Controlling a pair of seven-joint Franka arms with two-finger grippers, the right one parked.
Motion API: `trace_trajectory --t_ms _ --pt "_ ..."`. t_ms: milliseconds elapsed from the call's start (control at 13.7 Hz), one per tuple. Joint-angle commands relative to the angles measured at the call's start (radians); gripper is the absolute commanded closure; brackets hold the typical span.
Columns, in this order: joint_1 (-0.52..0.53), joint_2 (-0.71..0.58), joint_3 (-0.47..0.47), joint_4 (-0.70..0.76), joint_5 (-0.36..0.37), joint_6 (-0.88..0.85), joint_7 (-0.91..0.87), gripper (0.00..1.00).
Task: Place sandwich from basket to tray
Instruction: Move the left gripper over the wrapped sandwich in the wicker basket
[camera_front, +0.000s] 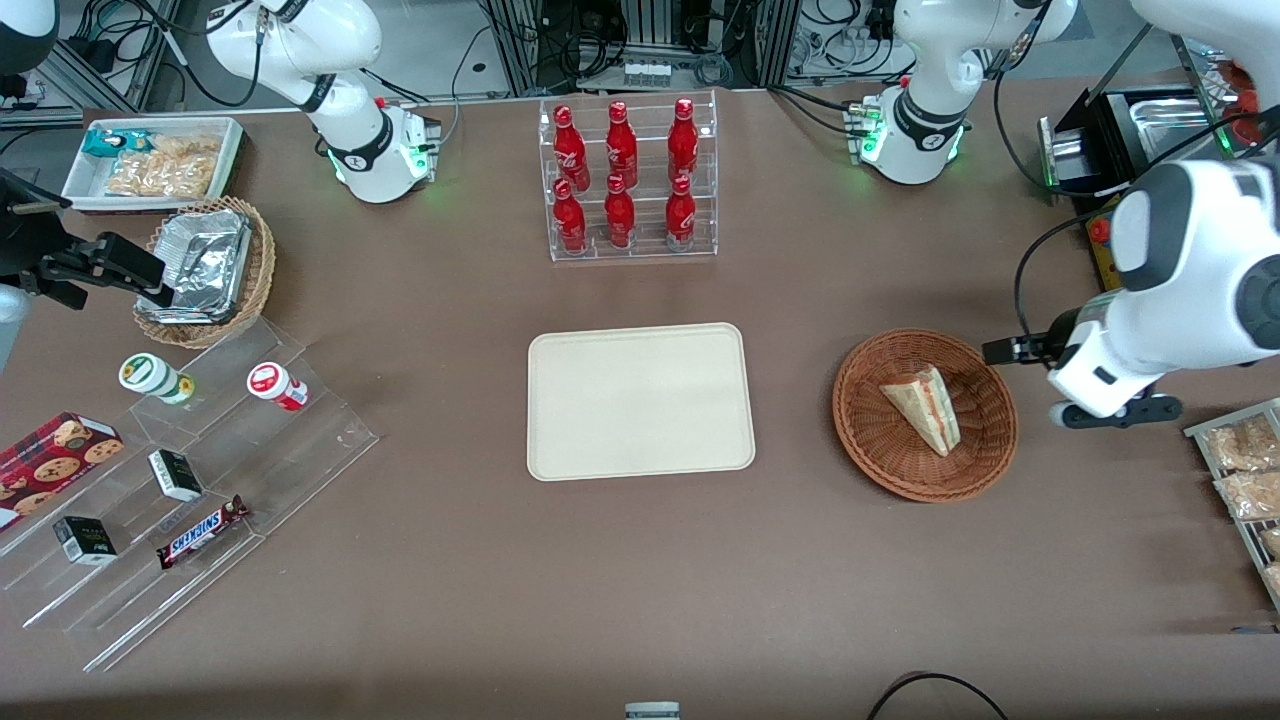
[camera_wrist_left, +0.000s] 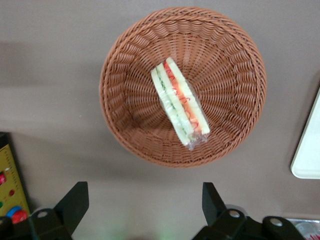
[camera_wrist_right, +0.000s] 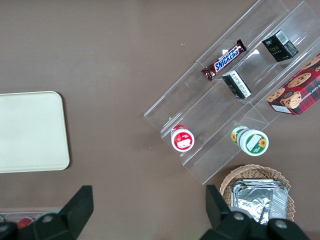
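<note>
The sandwich (camera_front: 925, 405) is a pale bread wedge with red and green filling. It lies in the round reddish-brown wicker basket (camera_front: 852, 400). The cream-beige tray (camera_front: 640, 400) lies flat and bare beside the basket, toward the parked arm's end. My left gripper (camera_front: 1118, 412) hovers above the table beside the basket, toward the working arm's end, apart from it. In the left wrist view the sandwich (camera_wrist_left: 180, 102) rests on its side in the basket (camera_wrist_left: 225, 65), and the gripper (camera_wrist_left: 144, 202) is open and holds nothing, over bare table short of the basket rim. A tray corner (camera_wrist_left: 307, 150) shows there too.
A clear rack of red bottles (camera_front: 627, 180) stands farther from the front camera than the tray. A rack of snack packets (camera_front: 1245, 480) sits near the gripper. A clear stepped stand (camera_front: 190, 480) with snacks and a tan foil basket (camera_front: 205, 270) lie toward the parked arm's end.
</note>
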Motion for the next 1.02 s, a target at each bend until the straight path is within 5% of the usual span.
trace_trajectory --t_ms 0,656,947 --pt "-0.018 -0.022 -0.001 -0.076 -0.005 0.080 -0.051 0.00" --pt "-0.070 -0.114 -0.001 -0.430 0.009 0.546 -0.376 0.00" --pt "-0.091 -0.080 -0.001 -0.464 0.009 0.637 -0.561 0.00"
